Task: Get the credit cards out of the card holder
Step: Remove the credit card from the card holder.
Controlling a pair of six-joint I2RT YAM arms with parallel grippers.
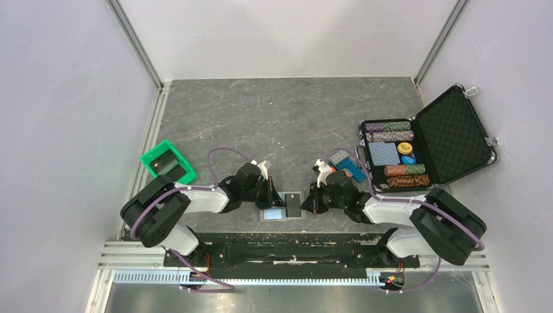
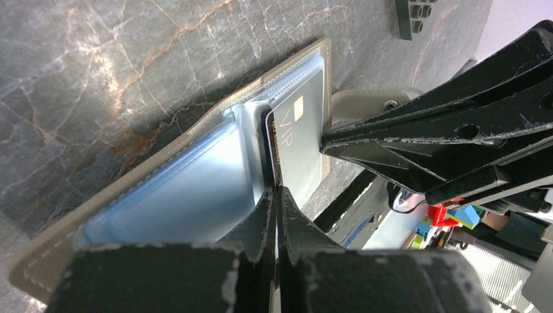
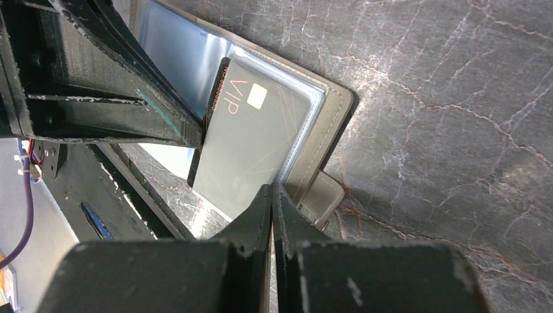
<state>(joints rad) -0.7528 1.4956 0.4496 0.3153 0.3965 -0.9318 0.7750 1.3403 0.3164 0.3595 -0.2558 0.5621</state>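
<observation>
Jaws of both arms are clenched, the left at the edge of the black card under the dark grey VIP credit card [image 3: 251,140], the right at the card holder's edge.
A true pinch cannot be confirmed; the open taupe card holder [image 3: 336,111] beneath could be dragged across the grey marbled counter [image 3: 456,98].

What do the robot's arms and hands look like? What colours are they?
The left arm and right arm are white tubes with chunky black joints, each with a thin purple cable looping along it. The left hand and right hand are black, with flat pointed fingers scuffed pale at the edges.
</observation>
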